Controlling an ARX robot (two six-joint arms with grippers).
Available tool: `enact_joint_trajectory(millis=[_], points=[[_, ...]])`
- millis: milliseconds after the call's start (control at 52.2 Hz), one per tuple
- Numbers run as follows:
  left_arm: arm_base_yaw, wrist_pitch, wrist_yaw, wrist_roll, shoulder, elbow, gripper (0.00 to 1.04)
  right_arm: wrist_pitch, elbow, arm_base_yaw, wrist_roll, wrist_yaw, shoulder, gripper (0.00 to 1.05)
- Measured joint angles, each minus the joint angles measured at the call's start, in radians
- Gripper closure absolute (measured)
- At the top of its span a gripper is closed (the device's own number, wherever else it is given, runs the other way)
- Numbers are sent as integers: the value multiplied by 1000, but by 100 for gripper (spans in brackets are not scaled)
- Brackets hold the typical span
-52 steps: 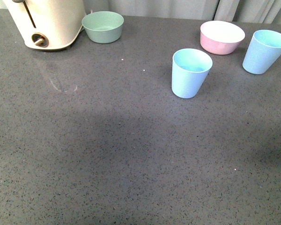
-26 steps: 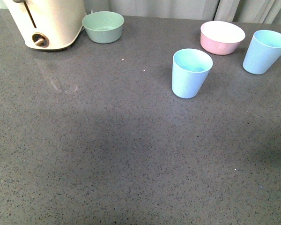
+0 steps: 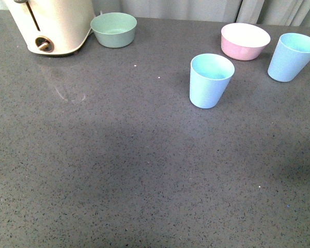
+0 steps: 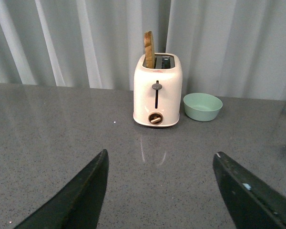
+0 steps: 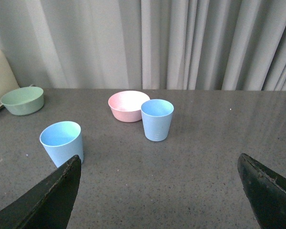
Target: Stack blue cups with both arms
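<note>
A: Which step is in hand?
B: The approach: left black gripper [image 4: 160, 162] and right black gripper [image 5: 159, 162] are spread wide, empty; near pale blue tapered plastic cup [image 5: 62, 142] and far cup [image 5: 157, 119] are seen ahead of the right one, ungrasped
A: Next?
B: A cup must be enclosed and lifted

Kitchen-style setup: grey speckled countertop [image 3: 119, 181], cream toaster [image 4: 157, 90], green bowl [image 4: 202, 106], pale curtains [image 5: 181, 43] behind.
</note>
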State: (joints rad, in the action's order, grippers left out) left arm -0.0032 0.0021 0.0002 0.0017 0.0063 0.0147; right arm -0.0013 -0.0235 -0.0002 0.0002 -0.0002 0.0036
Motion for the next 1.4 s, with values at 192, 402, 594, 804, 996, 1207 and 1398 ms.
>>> enact_joint_trajectory(millis=[192,402,594,804,996,1207,1398], points=[[0,-1,0,0,0,0,10,-332,-150,-37,172,139,272,9],[0,-1,0,0,0,0,9,-78,-352,-244,-48,-84,659,9],[0,-1,0,0,0,0,9,1,-618,-255,-406,-185,1144,9],[0,-1,0,0,0,0,9,-101,-991,-209,-699,-276,1586,9],[0,-1,0,0,0,0,9,-248,-1236,-154,-872,-294,1809,9],[0,-1,0,0,0,0,9,-276,-1312,-142,-952,-267,1935,9],[0,-1,0,0,0,0,9,-295,-1373,-126,-986,-266,2028,9]])
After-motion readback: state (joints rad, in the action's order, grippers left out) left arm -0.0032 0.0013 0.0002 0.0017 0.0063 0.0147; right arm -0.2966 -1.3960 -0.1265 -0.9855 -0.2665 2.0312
